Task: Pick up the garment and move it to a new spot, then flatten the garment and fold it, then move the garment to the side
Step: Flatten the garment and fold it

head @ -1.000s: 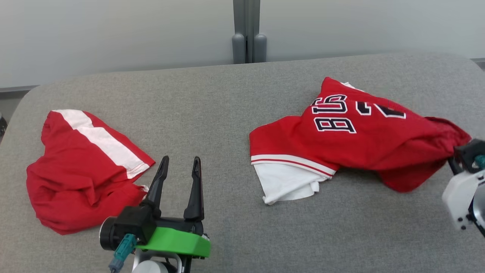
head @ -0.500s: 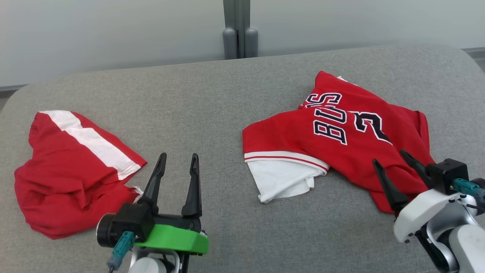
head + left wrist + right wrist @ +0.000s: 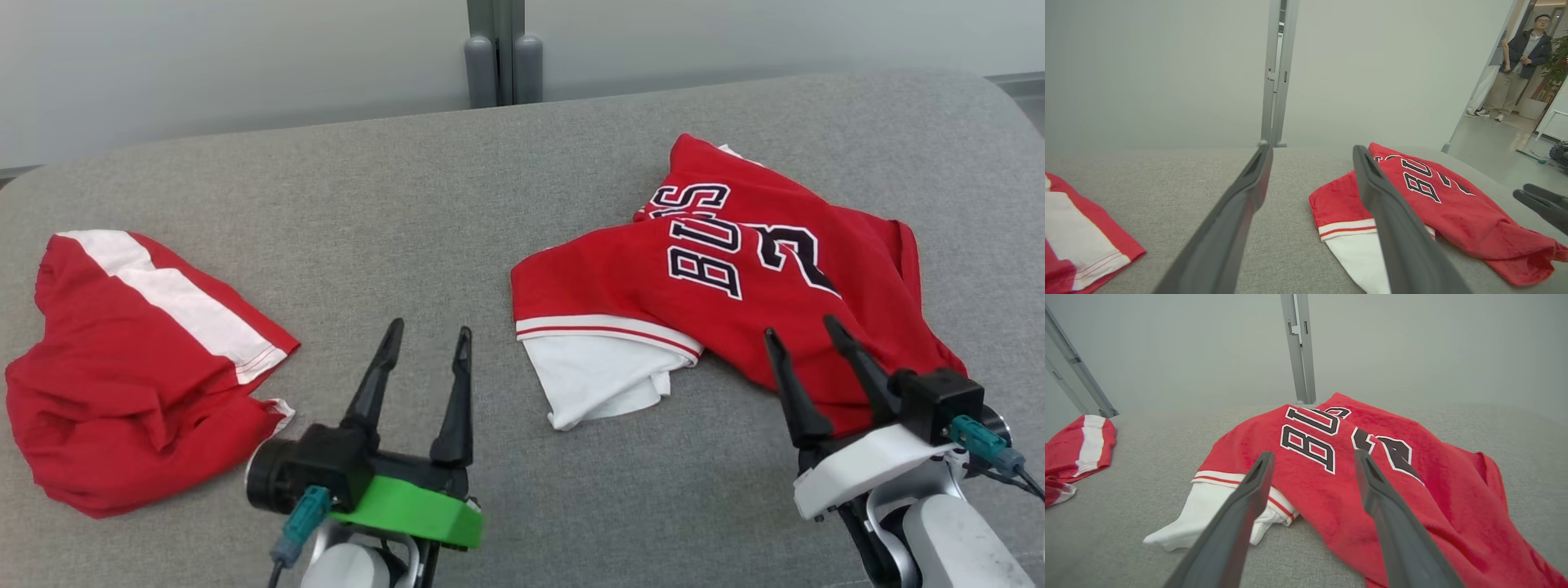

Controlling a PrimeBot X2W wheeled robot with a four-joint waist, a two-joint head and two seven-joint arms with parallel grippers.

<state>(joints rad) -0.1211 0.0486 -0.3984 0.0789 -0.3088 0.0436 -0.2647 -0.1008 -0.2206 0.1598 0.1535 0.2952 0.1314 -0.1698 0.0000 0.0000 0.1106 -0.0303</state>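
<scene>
- The red jersey (image 3: 735, 278) lay crumpled at the right of the head view on the grey padded surface (image 3: 408, 204).
- The right gripper (image 3: 798, 325), lower right, had its fingers spread and empty, tips over the jersey's near edge.
- The left gripper (image 3: 430, 328), lower centre, was spread wide and held nothing.
- Another red garment (image 3: 122, 367) lay at the far left.

You've got two red garments: a lettered jersey (image 3: 620, 282) at two o'clock and a striped garment (image 3: 139, 367) at nine. Two grippers: left gripper (image 3: 430, 327), right gripper (image 3: 798, 325). One grey table (image 3: 392, 204).
</scene>
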